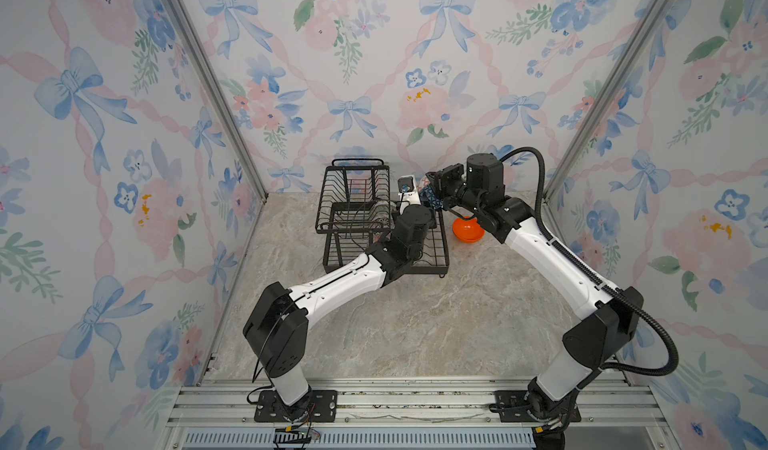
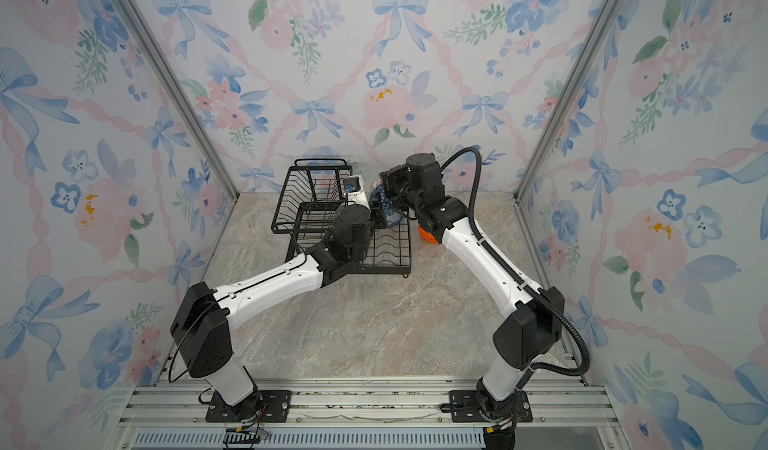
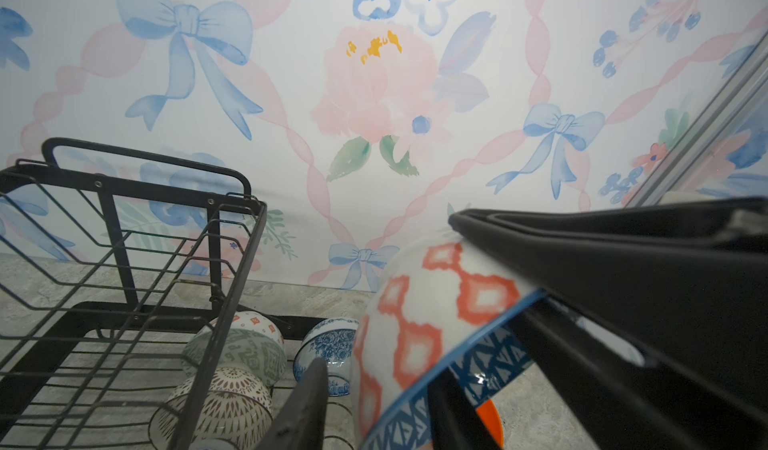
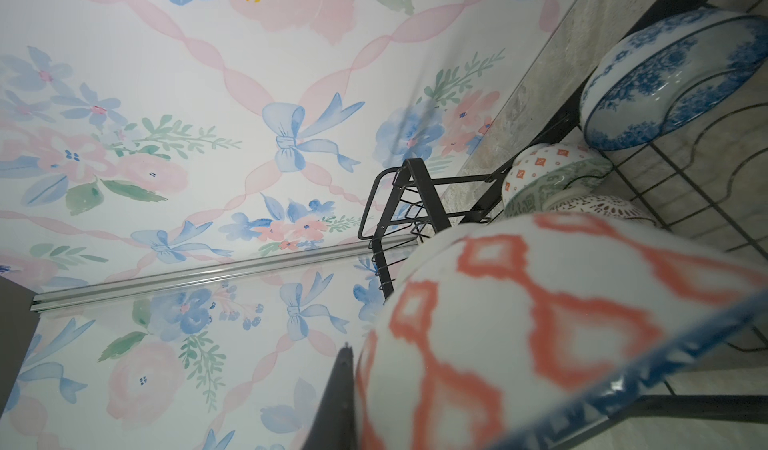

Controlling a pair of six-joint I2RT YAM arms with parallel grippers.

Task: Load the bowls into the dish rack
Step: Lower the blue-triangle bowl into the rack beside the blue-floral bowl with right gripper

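Observation:
The blue geometric bowl [image 3: 419,323], white with orange diamonds outside, hangs tilted above the right end of the dish rack [image 1: 353,203]. My right gripper [image 4: 457,385] is shut on its wall, one finger [image 4: 343,385] against the inside. My left gripper [image 3: 378,390] stands open around the same rim, and one finger [image 3: 303,402] is clear of the bowl. In both top views the two grippers [image 1: 417,196] [image 1: 434,196] meet at this bowl [image 2: 384,207]. The plain orange bowl [image 1: 467,230] sits on the table right of the rack.
On the rack's lower tray stand the blue-and-white floral bowl [image 3: 328,344], the orange-and-white bowl [image 3: 253,323] with a grey-green inside and the brown-lattice bowl [image 3: 224,402]. The upper basket [image 3: 124,228] holds nothing. The back wall is close behind the rack.

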